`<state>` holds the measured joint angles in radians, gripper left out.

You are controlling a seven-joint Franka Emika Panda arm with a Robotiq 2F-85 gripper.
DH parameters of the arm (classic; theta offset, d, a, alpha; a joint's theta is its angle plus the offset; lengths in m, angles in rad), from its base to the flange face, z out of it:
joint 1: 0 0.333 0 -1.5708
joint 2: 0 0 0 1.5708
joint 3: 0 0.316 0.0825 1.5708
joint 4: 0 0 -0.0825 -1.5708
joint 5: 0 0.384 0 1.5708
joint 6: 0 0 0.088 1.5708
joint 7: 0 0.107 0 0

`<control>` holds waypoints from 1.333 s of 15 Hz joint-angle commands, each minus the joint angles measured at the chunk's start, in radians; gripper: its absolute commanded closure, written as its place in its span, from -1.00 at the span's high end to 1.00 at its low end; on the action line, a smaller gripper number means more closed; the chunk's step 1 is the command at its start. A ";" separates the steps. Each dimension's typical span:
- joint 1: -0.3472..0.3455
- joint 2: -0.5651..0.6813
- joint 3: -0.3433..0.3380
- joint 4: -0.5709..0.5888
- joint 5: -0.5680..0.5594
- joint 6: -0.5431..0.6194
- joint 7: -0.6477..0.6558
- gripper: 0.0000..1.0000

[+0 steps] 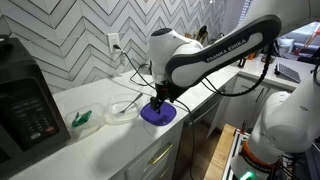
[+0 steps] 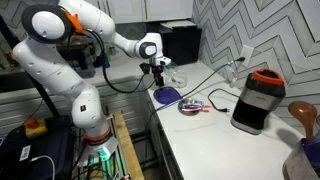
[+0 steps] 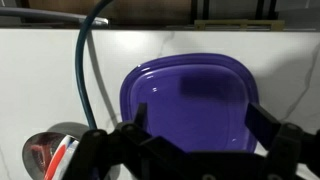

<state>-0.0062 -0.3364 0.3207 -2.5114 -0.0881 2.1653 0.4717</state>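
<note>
Fingers (image 3: 262, 128) of the end effector (image 3: 197, 120) stand wide apart in the wrist view, released and grasping nothing, and the purple plate (image 3: 190, 95) shows between them. The plate is empty and lies flat on the white tabletop (image 3: 40, 80), near its front edge. In both exterior views the end effector (image 1: 158, 99) points straight down, close over the purple plate (image 1: 157, 115); whether the fingertips touch it cannot be told.

A teal cable (image 3: 84, 70) hangs across the wrist view to the left of the plate. Just beside the plate, at the lower left of that view, sits a small round dish (image 3: 52, 155) with red and white pieces in it.

In an exterior view a clear container (image 1: 121, 108) stands near the plate, a green object (image 1: 82, 119) lies past it, and a black appliance (image 1: 25, 105) stands at the far end against the herringbone tile wall (image 1: 70, 40). In an exterior view a black and silver appliance with an orange top (image 2: 255, 100) stands well apart from the plate (image 2: 166, 95), and a wooden spoon (image 2: 302, 116) rises beside the appliance.
</note>
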 commanded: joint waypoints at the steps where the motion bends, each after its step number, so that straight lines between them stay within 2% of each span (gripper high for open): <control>1: 0.032 0.003 -0.031 0.001 -0.012 -0.003 0.009 1.00; 3: 0.032 0.003 -0.031 0.001 -0.012 -0.003 0.009 1.00; 4: 0.022 0.000 -0.042 0.000 -0.002 0.020 0.033 1.00; 5: -0.004 -0.005 -0.044 -0.004 -0.039 0.050 0.092 1.00; 10: -0.156 0.003 -0.198 0.023 -0.147 0.116 0.144 1.00; 13: -0.234 0.044 -0.277 0.082 -0.164 0.141 0.181 1.00; 14: -0.246 0.080 -0.297 0.117 -0.139 0.143 0.197 1.00; 17: -0.270 0.173 -0.325 0.208 -0.159 0.150 0.271 1.00; 20: -0.253 0.278 -0.348 0.302 -0.170 0.151 0.339 1.00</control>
<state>-0.2753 -0.1770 -0.0087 -2.3048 -0.2286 2.3037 0.7261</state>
